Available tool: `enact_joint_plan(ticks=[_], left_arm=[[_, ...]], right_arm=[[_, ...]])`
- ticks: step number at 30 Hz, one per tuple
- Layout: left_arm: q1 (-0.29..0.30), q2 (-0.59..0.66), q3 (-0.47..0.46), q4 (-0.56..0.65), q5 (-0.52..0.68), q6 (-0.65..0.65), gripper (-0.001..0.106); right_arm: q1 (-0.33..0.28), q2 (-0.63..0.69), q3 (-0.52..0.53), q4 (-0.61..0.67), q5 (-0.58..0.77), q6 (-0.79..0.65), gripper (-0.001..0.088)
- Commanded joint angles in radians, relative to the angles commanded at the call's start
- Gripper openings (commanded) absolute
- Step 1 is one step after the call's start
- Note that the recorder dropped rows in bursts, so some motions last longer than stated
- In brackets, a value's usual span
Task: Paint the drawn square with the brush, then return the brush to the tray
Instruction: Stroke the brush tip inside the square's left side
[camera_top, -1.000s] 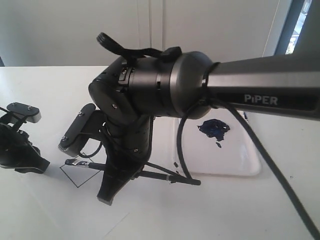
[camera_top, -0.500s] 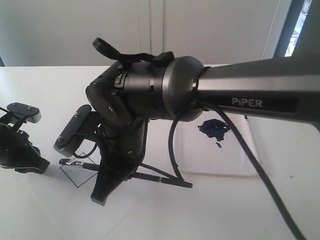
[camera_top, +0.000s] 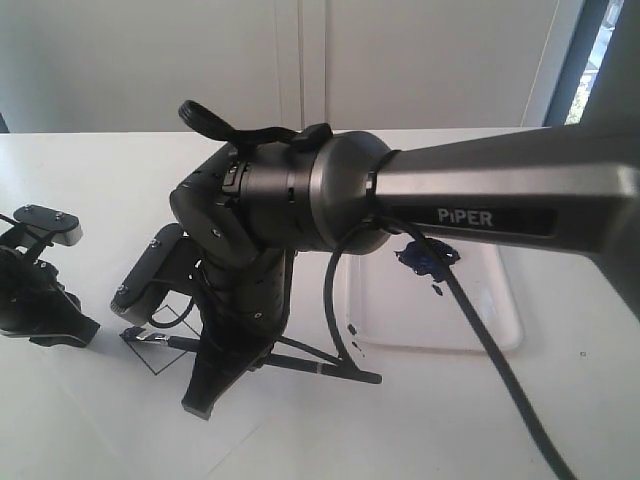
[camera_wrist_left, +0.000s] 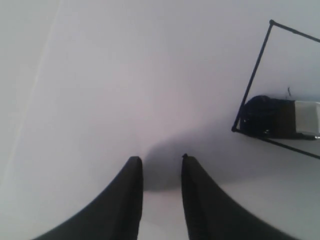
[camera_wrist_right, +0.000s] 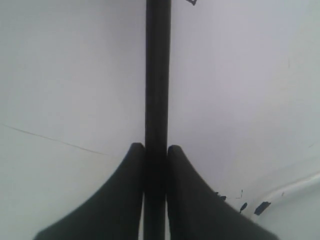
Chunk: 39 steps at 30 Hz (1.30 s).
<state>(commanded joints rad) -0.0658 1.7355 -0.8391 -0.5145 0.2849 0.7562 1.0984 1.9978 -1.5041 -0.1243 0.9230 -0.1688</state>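
- The right gripper (camera_top: 212, 388) reaches across into the left half of the exterior view. It is clamped on the brush (camera_top: 320, 368).
- In the right wrist view, both jaws of the right gripper (camera_wrist_right: 156, 146) press against the black handle of the brush (camera_wrist_right: 157, 75) with no gap.
- In the exterior view the brush lies low and nearly flat over the paper (camera_top: 110, 420). Its handle end points to about 3 o'clock from the grip and its tip end to about 9 o'clock.
- The square (camera_top: 150, 357) is drawn on the paper at about 10 o'clock from the right gripper. The wrist hides part of it.
- In the left wrist view the brush (camera_wrist_left: 280, 119) ends inside the square (camera_wrist_left: 287, 75). Its silver collar and dark tip are tucked into one corner against the black lines.
- The dark patch at that corner may be bristles or wet paint; I cannot tell which. The rest of the inside that shows is white.
- The left gripper (camera_top: 60, 320) sits at about 9 o'clock from the square, near it but apart.
- The jaws of the left gripper (camera_wrist_left: 159, 160) stand a little apart with nothing between them, low over the paper.
- The tray (camera_top: 480, 320) lies at about 3 o'clock from the right gripper. Its near left corner is just beside the handle end.
- A dark blue blob (camera_top: 425, 258) sits at the middle of the tray's far part, partly behind the black cable (camera_top: 480, 330).
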Motion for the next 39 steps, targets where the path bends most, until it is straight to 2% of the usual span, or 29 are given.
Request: enact_joint_plan(ticks=[18, 22, 34, 39], left_arm=[[0.0, 0.0, 0.0, 0.0, 0.004, 0.0, 0.034], [0.0, 0.0, 0.0, 0.0, 0.006, 0.0, 0.034], [0.0, -0.002, 0.0, -0.029, 0.006, 0.0, 0.034], [0.0, -0.002, 0.0, -0.033, 0.051, 0.0, 0.034]], right_arm=[[0.0, 0.0, 0.0, -0.015, 0.049, 0.064, 0.0], [0.0, 0.0, 0.0, -0.076, 0.049, 0.107, 0.0], [0.0, 0.0, 0.0, -0.114, 0.037, 0.147, 0.0], [0.0, 0.0, 0.0, -0.114, 0.041, 0.147, 0.0]])
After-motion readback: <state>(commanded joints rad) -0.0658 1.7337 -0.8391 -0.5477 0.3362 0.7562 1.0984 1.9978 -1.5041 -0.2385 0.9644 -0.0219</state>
